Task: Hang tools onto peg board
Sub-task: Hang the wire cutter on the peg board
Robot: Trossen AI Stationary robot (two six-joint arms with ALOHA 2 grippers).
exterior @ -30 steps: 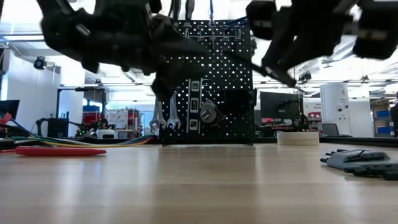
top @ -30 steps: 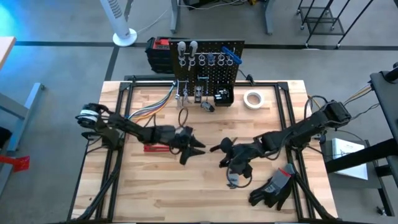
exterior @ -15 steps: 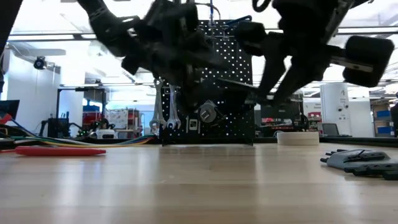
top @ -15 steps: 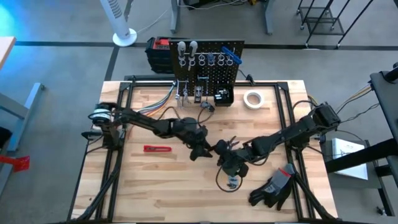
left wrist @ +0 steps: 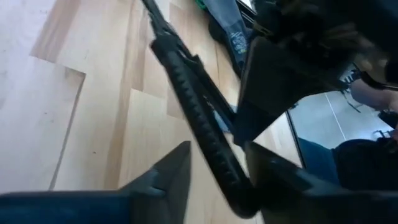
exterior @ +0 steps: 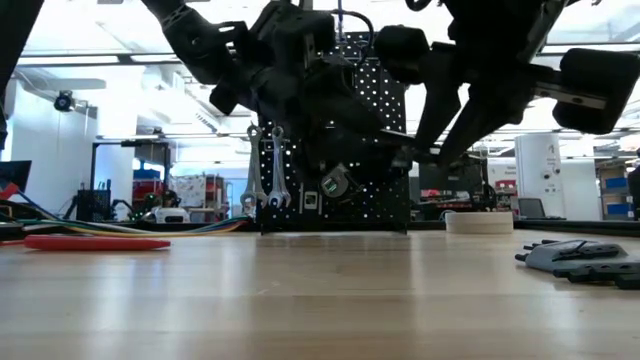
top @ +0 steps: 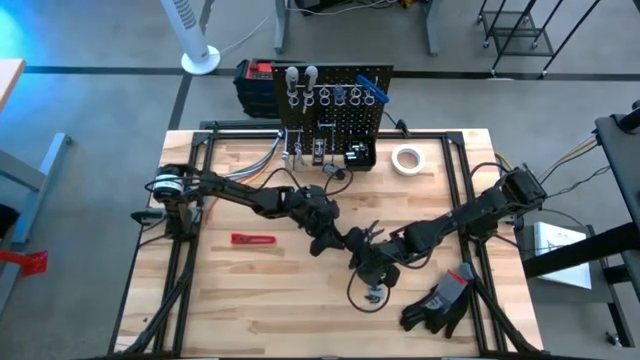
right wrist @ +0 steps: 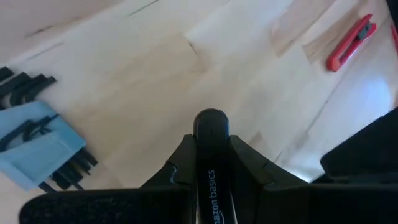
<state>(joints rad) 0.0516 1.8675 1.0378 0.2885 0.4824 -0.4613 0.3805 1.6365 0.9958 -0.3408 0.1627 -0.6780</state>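
Note:
A pair of black pliers [top: 366, 236] hangs above the middle of the table, held by my right gripper [right wrist: 211, 142], which is shut on one handle. My left gripper [left wrist: 217, 149] has come in from the table's left and stands open. The pliers' other, ribbed handle [left wrist: 198, 118] runs between its two fingers, its end up against the right-hand one, with a gap showing only on the left. The peg board [top: 330, 100] stands upright at the far edge, with silver wrenches [exterior: 262, 170] and other tools hanging on it. My right gripper pinches a smooth black handle of the pliers [right wrist: 211, 127] between its two fingers, just short of the handle's rounded free end. The fingers lie along the handle and slant down toward the table. The pliers are lifted clear of the table.
A red utility knife [top: 253, 239] lies on the table's left half. A blue holder of black hex keys [right wrist: 31, 149] lies below my right gripper. Black gloves [top: 440, 305] lie at the near right, a white tape roll [top: 406, 159] at the far right, and a red-and-black box [top: 255, 85] behind the peg board.
My left gripper has gone toward the table's right, away from the red knife and up to the pliers in my right gripper, turning as it went. The knife has stayed on the table. My right gripper has sunk a little with the pliers.

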